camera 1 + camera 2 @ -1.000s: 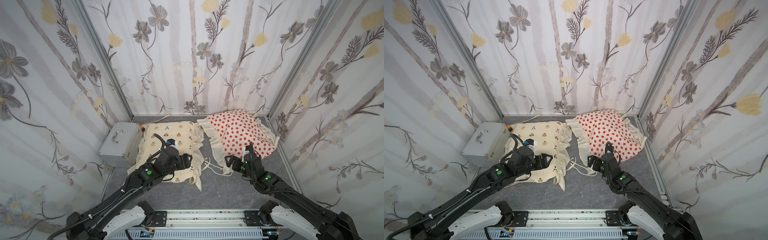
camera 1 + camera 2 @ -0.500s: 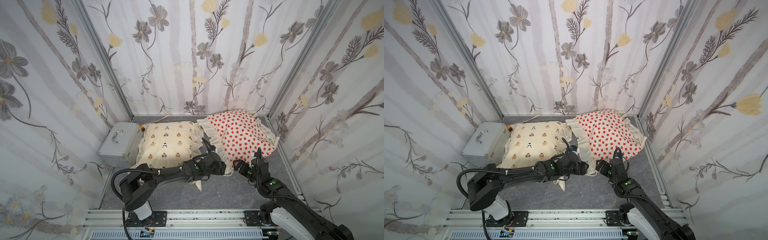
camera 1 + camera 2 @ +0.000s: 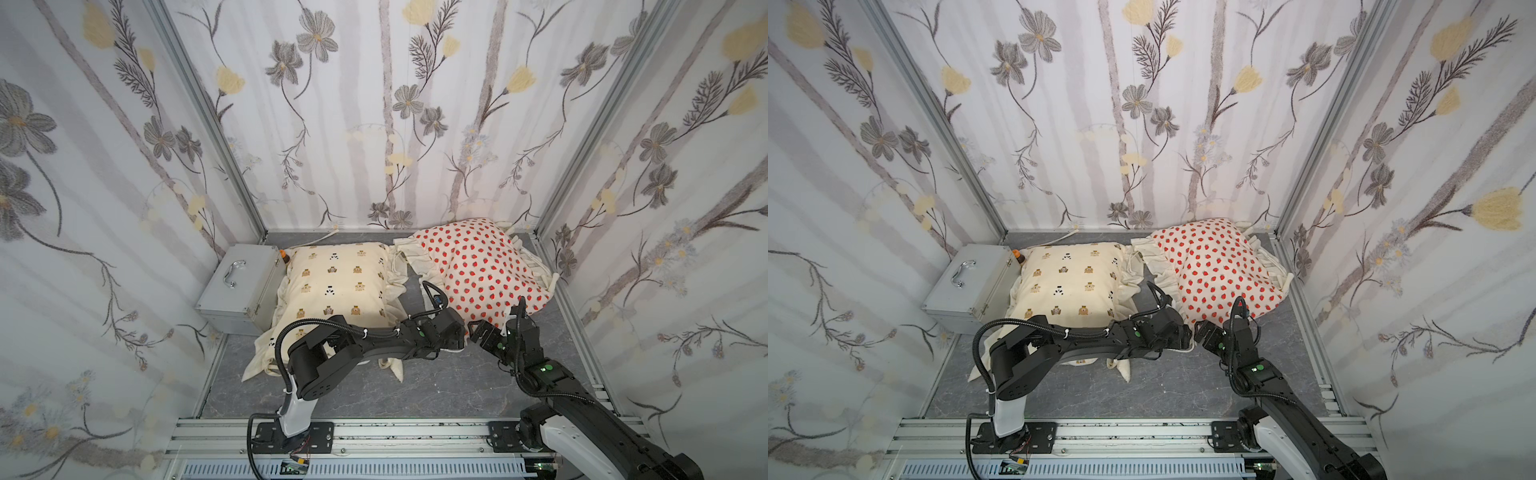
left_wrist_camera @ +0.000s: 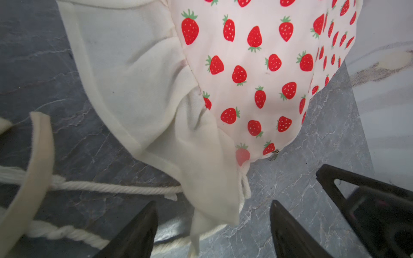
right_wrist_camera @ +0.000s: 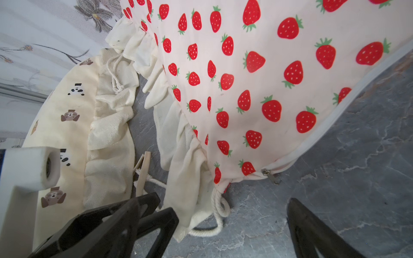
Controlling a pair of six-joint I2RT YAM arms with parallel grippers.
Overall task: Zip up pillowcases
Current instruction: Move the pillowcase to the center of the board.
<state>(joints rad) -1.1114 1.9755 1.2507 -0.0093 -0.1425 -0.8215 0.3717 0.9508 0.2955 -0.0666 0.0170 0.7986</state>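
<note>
Left gripper (image 4: pixel 212 205): our fingers stand wide apart and hold nothing. A loose ruffle (image 4: pixel 210 178) corner hangs between them, so we judge this arm is placed to pin the fabric.
Right gripper (image 5: pixel 231 205): its fingers are spread wide and empty, low over the tabletop (image 5: pixel 335 156) and just short of the zipper pull. It looks lined up to take the pull.
Zipper pull (image 5: pixel 271 176): a small metal tab at the near corner of the strawberry pillowcase. White zipper tape runs away along that edge, and we cannot tell how much of it is closed.
Strawberry pillowcase (image 3: pixel 478 262): plump, white with red berries and a cream ruffle. It sits in the tabletop's far right corner.
Bear pillowcase (image 3: pixel 336 282): cream, just beside the strawberry one along the far edge. It leans against the metal case (image 3: pixel 239 282) in the far left corner.
</note>
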